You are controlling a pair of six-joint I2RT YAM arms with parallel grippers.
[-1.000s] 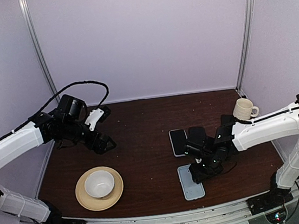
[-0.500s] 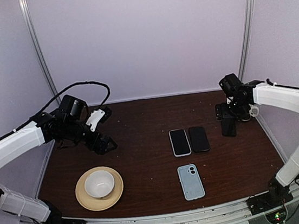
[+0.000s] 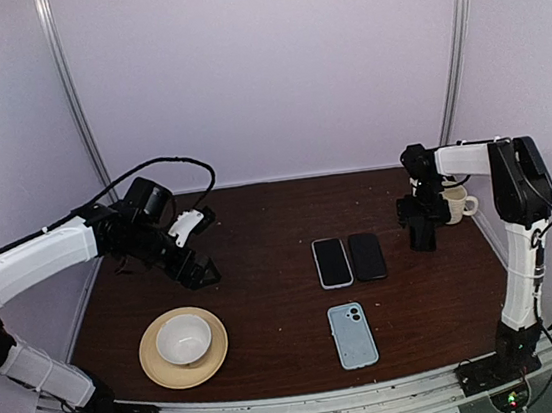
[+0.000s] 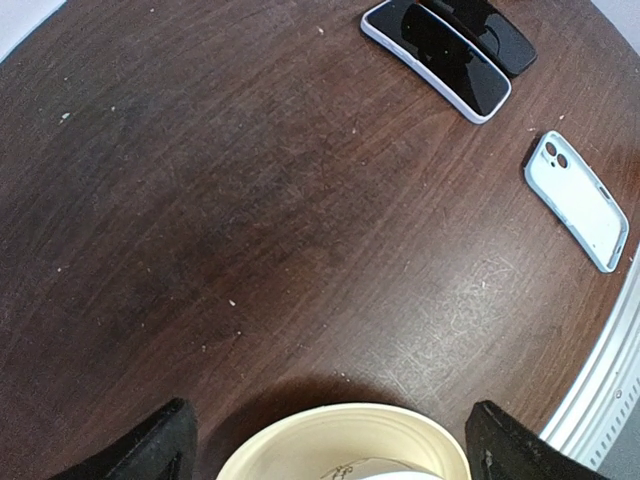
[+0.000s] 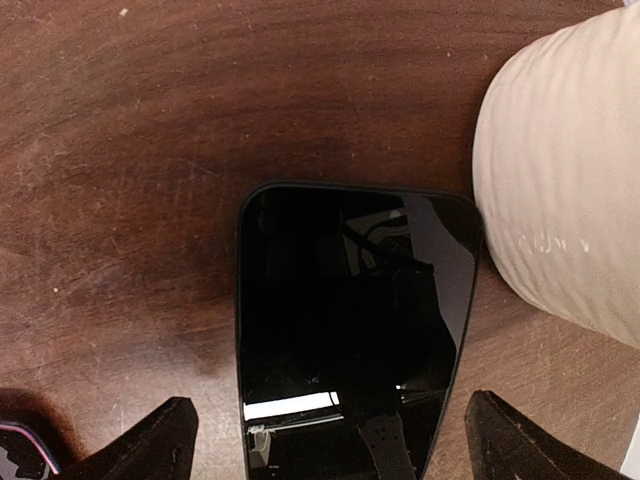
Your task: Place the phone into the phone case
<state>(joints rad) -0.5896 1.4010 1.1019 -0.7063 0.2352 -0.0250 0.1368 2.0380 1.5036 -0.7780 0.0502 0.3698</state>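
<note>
**right arm off the pale case, now over the black phone by the mug**

- right arm: a second ago it stretched low over the pale case (image 3: 352,335) by the front edge. it has since folded back to the far right.
- right gripper (image 3: 421,229): jaws wide apart, holding nothing, hovering. nothing came away with it. judged: a fresh pick-up is being lined up, and nothing is cased yet.
- left arm: barely shifted.
- left gripper (image 3: 201,268): jaws wide apart, holding nothing, above the table (image 3: 257,219).
- plate (image 3: 155,367) with bowl (image 3: 182,339): just below the left gripper on its near side. no bearing on the task.
- mug (image 3: 450,202): close on the right gripper's right, crowding one end of the phone. whether they touch cannot be told. judged the main obstacle, as a finger has more room at the other end.
- case: pale blue, empty, open side up, unmoved, to the right gripper's left and nearer the bases.
- pale-rimmed phone: black face up. it lies well off to the right gripper's left, toward mid-table.
- second black slab (image 3: 367,256): just beside the pale-rimmed phone, on the side facing the right gripper. it looks like the phone and could easily be mistaken for it.
- phone (image 5: 350,340): flat, glossy face up, directly beneath the right gripper, its width between the two fingers.
</note>
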